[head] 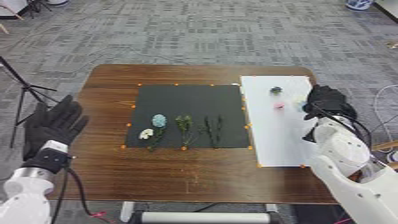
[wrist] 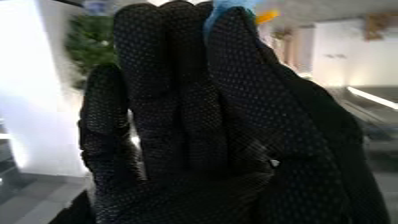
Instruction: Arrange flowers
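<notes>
On the black square mat [head: 187, 100] lie a pale-blue flower head [head: 159, 120], a white flower head [head: 147, 134], a leafy green sprig [head: 184, 124] and thin dark-green stems [head: 214, 130], while the long white sheet [head: 277, 142] bears a dark flower [head: 276, 90] and a small pink flower [head: 280, 105] toward its far edge. At the sheet's right edge, the black-gloved right hand [head: 330, 101] pinches a light-blue flower [wrist: 224, 12]; the black-gloved left hand [head: 51, 125] is spread open by the brown wooden table's [head: 178, 175] left edge.

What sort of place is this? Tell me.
Probably a robotics lab or test room: a tripod stands on grey patterned carpet, and orange markers line the black mat on the table before the robot.
</notes>
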